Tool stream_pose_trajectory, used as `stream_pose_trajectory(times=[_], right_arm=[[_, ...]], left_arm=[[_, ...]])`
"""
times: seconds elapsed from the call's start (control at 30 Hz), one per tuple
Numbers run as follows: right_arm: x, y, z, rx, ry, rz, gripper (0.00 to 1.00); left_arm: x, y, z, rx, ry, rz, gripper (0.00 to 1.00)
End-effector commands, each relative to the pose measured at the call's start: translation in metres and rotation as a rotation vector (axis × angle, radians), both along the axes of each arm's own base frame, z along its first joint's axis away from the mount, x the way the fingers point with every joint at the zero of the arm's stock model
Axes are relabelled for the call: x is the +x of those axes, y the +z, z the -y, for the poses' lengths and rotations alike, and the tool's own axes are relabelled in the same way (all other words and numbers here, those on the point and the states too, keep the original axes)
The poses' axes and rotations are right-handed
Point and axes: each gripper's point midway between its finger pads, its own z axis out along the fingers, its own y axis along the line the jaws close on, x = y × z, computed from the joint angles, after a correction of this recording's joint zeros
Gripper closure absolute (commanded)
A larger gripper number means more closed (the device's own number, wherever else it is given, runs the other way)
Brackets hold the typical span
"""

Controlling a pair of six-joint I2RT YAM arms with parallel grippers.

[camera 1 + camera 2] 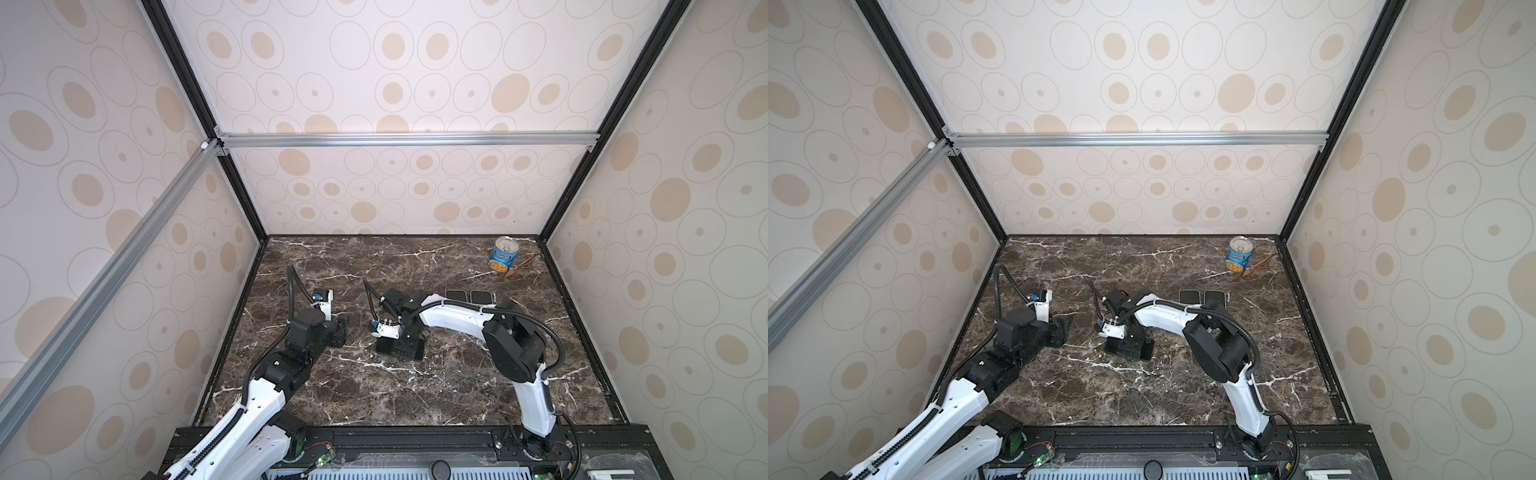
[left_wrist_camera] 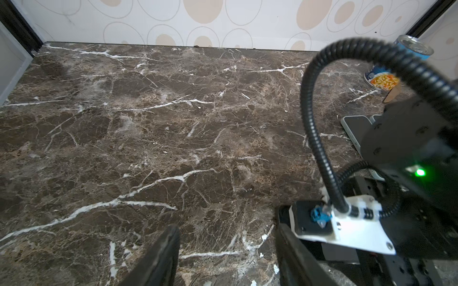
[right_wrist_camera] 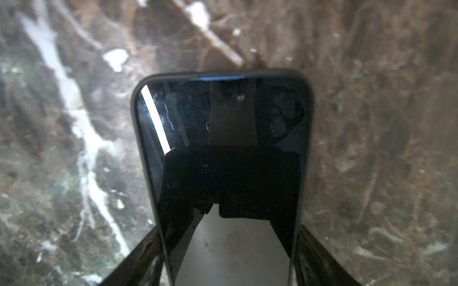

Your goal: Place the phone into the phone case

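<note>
Black phone [image 3: 223, 148] between right jaws

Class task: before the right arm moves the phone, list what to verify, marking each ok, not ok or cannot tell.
1. Right gripper closed on both long edges of the phone: ok.
2. Phone screen faces up: ok.
3. Left gripper open, empty: ok.
4. Which of the two dark slabs beyond the right arm is the case: cannot tell.
5. Can stands far from the phone: ok.
</note>
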Motion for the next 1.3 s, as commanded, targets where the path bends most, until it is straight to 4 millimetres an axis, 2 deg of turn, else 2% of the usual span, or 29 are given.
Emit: stream_pose_trajectory(times=[0.0,0.13,0.23,0.33,0.4,0.6,0.7,0.73,0.77,0.8,0.93,1.03,1.1,1.17,1.23,1.27], right_arm=[[0.029,-0.014,0.024,-0.060,-0.245,0.002,0.38],[0.068,-0.009,0.047,-0.100,-0.597,0.054,0.38],[0.085,-0.013,0.064,-0.122,-0.871,0.022,0.38],[0.095,-0.014,0.064,-0.080,-1.055,-0.011,0.37],[0.099,-0.011,0.059,-0.052,-1.122,-0.015,0.34],[0.119,-0.001,0.063,0.005,-1.295,0.056,0.31],[0.120,0.002,0.061,0.016,-1.353,0.047,0.27],[0.119,0.003,0.059,0.023,-1.361,0.039,0.23],[0.119,0.007,0.057,0.027,-1.363,0.052,0.14],[0.120,0.013,0.057,0.029,-1.360,0.078,0.00],[0.128,0.053,0.053,0.119,-1.326,0.147,0.00],[0.133,0.103,0.052,0.225,-1.287,0.214,0.01],[0.135,0.143,0.061,0.289,-1.257,0.286,0.01],[0.135,0.180,0.079,0.316,-1.222,0.395,0.00],[0.136,0.206,0.115,0.308,-1.220,0.518,0.00],[0.138,0.215,0.141,0.315,-1.236,0.586,0.01]], left_arm=[[0.004,0.005,-0.004,-0.007,0.026,0.016,0.38],[0.011,0.007,-0.006,-0.030,0.077,0.004,0.38],[0.018,0.009,-0.007,-0.053,0.114,-0.007,0.39],[0.023,0.014,-0.006,-0.084,0.132,0.005,0.39],[0.025,0.017,-0.005,-0.097,0.138,0.013,0.39],[0.031,0.019,-0.003,-0.112,0.152,0.013,0.39],[0.033,0.019,-0.003,-0.126,0.162,0.015,0.39],[0.034,0.018,-0.003,-0.127,0.170,0.016,0.39],[0.036,0.017,-0.005,-0.125,0.183,0.016,0.39],[0.039,0.017,-0.006,-0.123,0.199,0.019,0.38],[0.057,0.030,-0.019,-0.115,0.296,0.078,0.36],[0.069,0.049,-0.043,-0.092,0.429,0.163,0.30],[0.072,0.061,-0.061,-0.051,0.510,0.252,0.26],[0.073,0.067,-0.078,0.017,0.553,0.341,0.23],[0.071,0.067,-0.095,0.098,0.589,0.413,0.21],[0.069,0.062,-0.109,0.135,0.627,0.428,0.20]])
